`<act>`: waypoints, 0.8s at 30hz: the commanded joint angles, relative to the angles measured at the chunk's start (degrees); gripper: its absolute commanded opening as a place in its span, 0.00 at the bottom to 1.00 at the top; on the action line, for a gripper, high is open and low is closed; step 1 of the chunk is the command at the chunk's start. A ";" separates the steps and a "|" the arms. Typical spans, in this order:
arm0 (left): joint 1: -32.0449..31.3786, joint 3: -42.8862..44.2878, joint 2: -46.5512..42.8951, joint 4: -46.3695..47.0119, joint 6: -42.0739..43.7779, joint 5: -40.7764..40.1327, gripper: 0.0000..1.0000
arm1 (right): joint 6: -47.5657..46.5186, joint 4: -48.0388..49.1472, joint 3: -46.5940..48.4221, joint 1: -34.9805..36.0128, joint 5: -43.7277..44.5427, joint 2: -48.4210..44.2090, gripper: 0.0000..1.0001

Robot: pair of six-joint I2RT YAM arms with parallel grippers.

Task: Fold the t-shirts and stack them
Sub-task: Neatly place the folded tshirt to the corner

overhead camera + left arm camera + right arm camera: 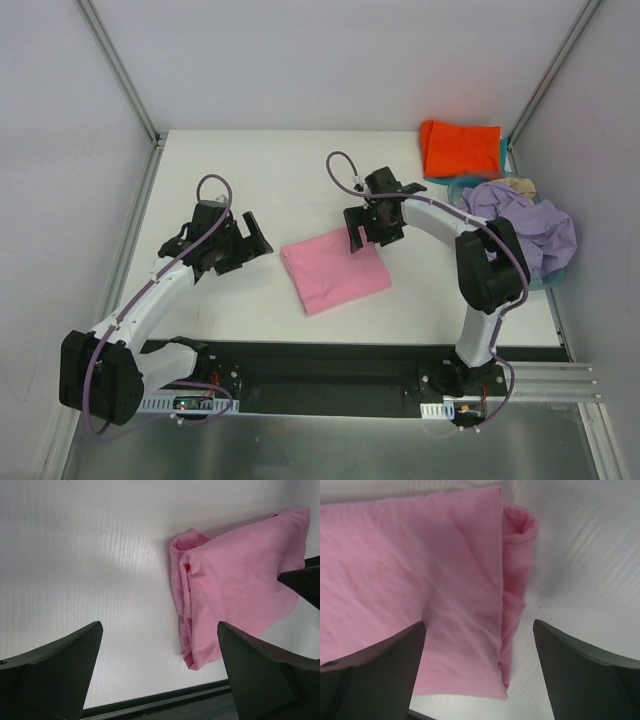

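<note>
Top external: pink t-shirt lay folded, unstacked; lavender t-shirt was crumpled. Left gripper, right gripper: jaws apart, empty.

The left arm stretches from its base toward one o'clock, and the left gripper faces three o'clock with its jaws spread wide. The right arm rises toward twelve o'clock, bends at the elbow and reaches toward ten o'clock. There the right gripper tips downward, jaws likewise apart.
</note>
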 commanded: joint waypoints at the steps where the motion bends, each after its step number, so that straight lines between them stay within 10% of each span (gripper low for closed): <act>1: 0.74 0.42 0.87 -1.16 1.85 -0.65 0.99 | -0.22 -2.40 4.08 1.17 2.78 4.01 0.92; 11: 1.26 0.33 1.75 -1.25 0.71 -1.70 0.99 | 1.35 -1.96 1.71 6.35 4.19 9.02 0.81; 16: 1.35 1.38 3.07 -1.25 0.27 -1.88 0.99 | 3.91 2.07 0.74 7.50 -0.38 10.43 0.52; 20: 1.53 0.86 3.16 -1.34 -0.43 -3.72 0.99 | 2.42 4.63 2.23 7.50 0.49 10.87 0.11; 24: 1.53 0.07 2.89 -1.60 -1.31 -5.73 0.99 | -3.28 5.42 5.66 7.50 7.76 8.95 0.01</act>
